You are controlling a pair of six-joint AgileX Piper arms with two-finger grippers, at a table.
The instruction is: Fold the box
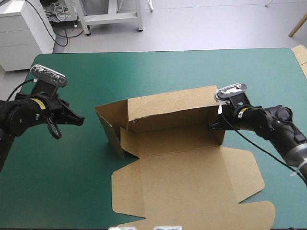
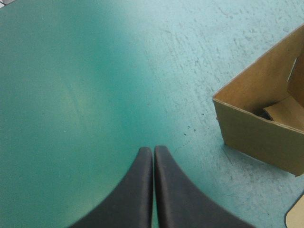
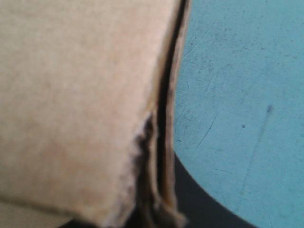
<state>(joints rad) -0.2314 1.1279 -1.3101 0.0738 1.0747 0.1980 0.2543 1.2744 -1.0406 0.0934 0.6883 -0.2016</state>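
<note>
Action mid-table: brown cut-board box [image 1: 182,165], rear and left walls raised, lid flat; right gripper [image 1: 214,125] pinches its rear wall's right end; left gripper [image 1: 80,120], black fingers [image 2: 137,190] pressed together, over teal-green cover [image 1: 144,72].

Box [image 1: 182,158] mid-table [image 1: 144,72], part-built: far wall up, L end wall up & meeting it at a corner. Rest of sheet lies flat toward near edge, flaps spread. R gripper [image 1: 214,125] has tips at far wall's R end, touching it. L gripper [image 1: 80,120] sits L of box, apart from it, fingers together, pointing at it. Pale board edge [image 1: 301,55] at table's R edge.
</note>
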